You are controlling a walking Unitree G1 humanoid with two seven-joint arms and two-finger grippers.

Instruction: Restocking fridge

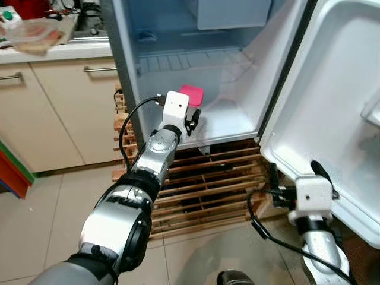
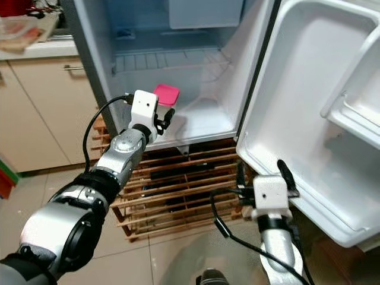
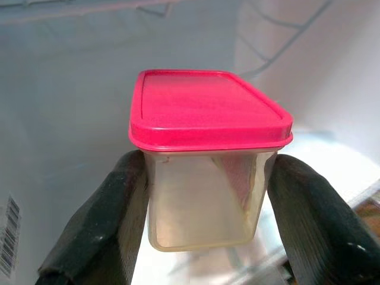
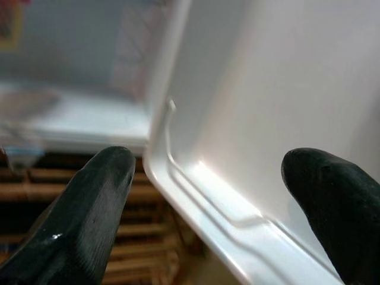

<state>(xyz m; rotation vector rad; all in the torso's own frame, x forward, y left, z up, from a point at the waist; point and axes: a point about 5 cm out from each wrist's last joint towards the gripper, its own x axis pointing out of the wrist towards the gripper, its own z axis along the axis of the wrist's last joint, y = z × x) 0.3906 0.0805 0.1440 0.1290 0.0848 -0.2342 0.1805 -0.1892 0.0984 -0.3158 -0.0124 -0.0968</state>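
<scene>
Nearest, the right hand (image 2: 265,172) hangs unclenched by the open white fridge door's (image 2: 309,119) lower edge. Farther left, the left hand (image 3: 205,196) grasps a clear rectangular plastic container with a pink lid (image 3: 208,154) inside the white fridge (image 1: 225,116); no readable writing.

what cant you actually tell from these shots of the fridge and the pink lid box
- Contents of the container: left wrist view, cloudy walls, partly covered by the left gripper fingers.
- Container base and whether it touches the fridge floor: eye views, left wrist housing hides it.
- Items on the counter: left eye view, cut by the edge, too small.
- Right gripper contact with the fridge door: right wrist view, blurred.
</scene>
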